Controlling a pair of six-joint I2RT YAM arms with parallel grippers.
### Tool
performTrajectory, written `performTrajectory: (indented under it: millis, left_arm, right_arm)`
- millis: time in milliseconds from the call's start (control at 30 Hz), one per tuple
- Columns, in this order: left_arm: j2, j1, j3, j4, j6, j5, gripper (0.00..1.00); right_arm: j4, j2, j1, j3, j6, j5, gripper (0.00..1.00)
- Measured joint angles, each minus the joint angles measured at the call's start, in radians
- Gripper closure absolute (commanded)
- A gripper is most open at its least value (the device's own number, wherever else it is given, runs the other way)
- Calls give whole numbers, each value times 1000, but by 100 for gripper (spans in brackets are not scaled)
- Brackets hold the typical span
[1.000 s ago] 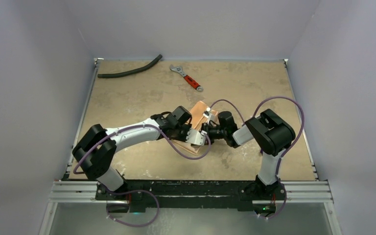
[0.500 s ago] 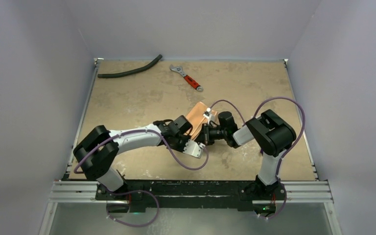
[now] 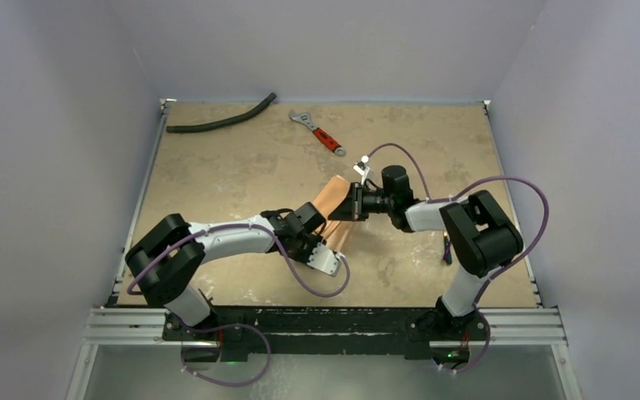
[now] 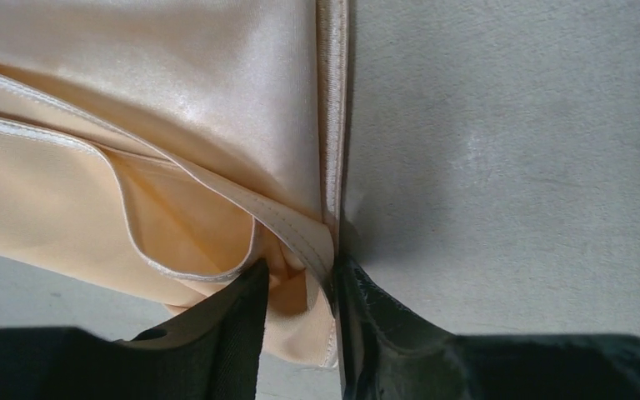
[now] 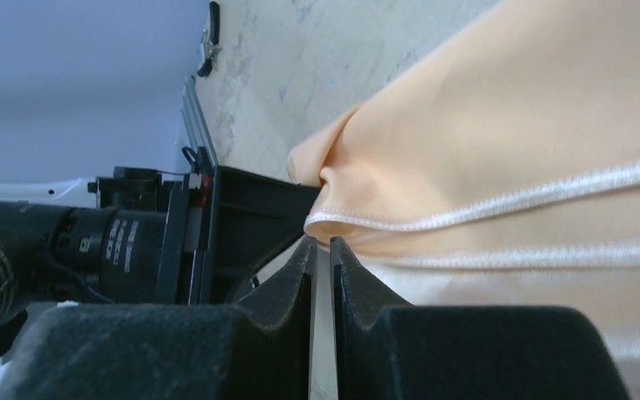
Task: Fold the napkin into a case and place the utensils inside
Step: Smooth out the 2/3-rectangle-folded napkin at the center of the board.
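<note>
1. left gripper (image 4: 300, 279): opening around layered corner of napkin (image 3: 333, 204), at the end farthest from wrench (image 3: 321, 135).
2. napkin: peach cloth, partly folded, on the arms' side of wrench.
3. right gripper (image 5: 321, 243): fingers nearly shut, empty, above napkin, at the end nearest wrench.
</note>
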Motion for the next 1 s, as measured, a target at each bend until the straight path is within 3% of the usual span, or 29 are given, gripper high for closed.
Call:
performTrajectory:
  millis: [267, 533, 633, 800, 1000]
  left_arm:
    - [-1, 0, 29, -51, -29, -6, 61]
    - [-47, 0, 163, -179, -126, 136, 64]
    - [-52, 0, 191, -190, -170, 169, 68]
    - [-9, 20, 216, -134, -252, 182, 85]
    - [79, 82, 227, -43, -330, 163, 94]
  right_arm:
    - [20, 172, 18, 134, 14, -5, 94]
    - [-13, 276, 23, 165, -1, 37, 98]
    - [-13, 273, 23, 165, -4, 46, 98]
    - [-12, 272, 24, 165, -4, 54, 98]
    - [-8, 263, 25, 153, -4, 65, 99]
